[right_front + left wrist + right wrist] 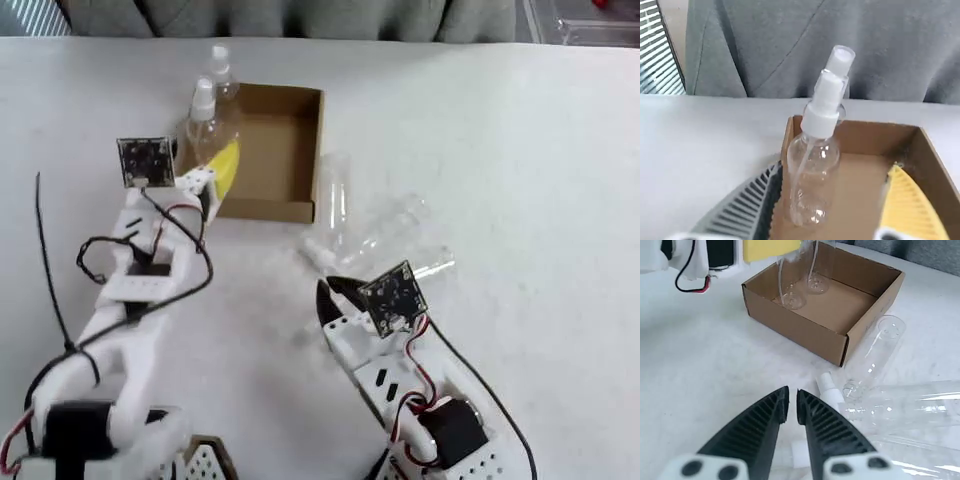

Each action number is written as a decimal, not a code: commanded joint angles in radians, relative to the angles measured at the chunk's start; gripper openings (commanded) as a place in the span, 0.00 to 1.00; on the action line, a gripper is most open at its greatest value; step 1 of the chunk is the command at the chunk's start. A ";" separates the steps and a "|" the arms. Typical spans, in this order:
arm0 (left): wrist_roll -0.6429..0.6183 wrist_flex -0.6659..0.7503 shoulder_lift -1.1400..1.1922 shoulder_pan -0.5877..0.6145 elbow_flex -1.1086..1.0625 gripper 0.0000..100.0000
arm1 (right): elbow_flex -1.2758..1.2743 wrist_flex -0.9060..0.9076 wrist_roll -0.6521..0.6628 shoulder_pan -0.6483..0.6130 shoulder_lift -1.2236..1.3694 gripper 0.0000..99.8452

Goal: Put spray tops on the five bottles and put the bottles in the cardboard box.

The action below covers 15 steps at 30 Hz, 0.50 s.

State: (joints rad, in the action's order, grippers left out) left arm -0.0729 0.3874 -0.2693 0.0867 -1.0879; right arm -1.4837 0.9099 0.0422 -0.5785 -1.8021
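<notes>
1. High view lets us count five bottles. Two with spray tops stand upright in the cardboard box (268, 209), a nearer one (205, 135) and a farther one (222, 80). Three without tops lie on the table (500, 130).
2. The three bare bottles lie in a loose cluster just right of the box. One (335, 200) is beside the box's right wall, with a second (395, 222) and a third (430, 266) close by.
3. We make out at least two loose spray tops (312, 250). One is white and lies on the table at the near end of that cluster.
4. There is one box, open at the top, and both capped bottles stand along its left side.
5. Gray fabric (330, 18) runs behind the table's far edge, and a clear plastic container (580, 20) sits at the far right corner.
6. The left arm lies stretched from the near left of the table to the box's left side.
   - The left gripper (835, 170) has its jaws apart, a gray finger (750, 210) on one side of the nearer capped bottle and a yellow finger (910, 205) on the other.
   - The gray finger is just beside the bottle, and we cannot tell whether it touches. The yellow one is clearly apart from it.
   - The farther capped bottle stands right behind the nearer one.
7. The right arm sits low at the near right, its right gripper (792, 397) pointed toward the box.
   - Its jaws are drawn together to a thin slit with nothing between them.
   - One loose spray top lies just ahead of the tips, in front of the bare bottles.
</notes>
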 commanded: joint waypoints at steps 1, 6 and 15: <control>0.025 -0.287 -0.254 0.005 -0.018 0.31 | -0.012 -0.016 -0.002 0.008 0.001 0.01; 0.025 -0.698 -0.512 -0.001 -0.015 0.31 | -0.018 -0.016 -0.002 0.008 0.001 0.01; 0.017 -1.111 -0.812 -0.051 -0.072 0.31 | -0.014 -0.054 0.000 0.185 0.001 0.01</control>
State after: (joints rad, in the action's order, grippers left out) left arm -0.0575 -0.6084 -0.9643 0.0637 -1.1324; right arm -1.5144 0.8961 0.0422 -0.4434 -1.7960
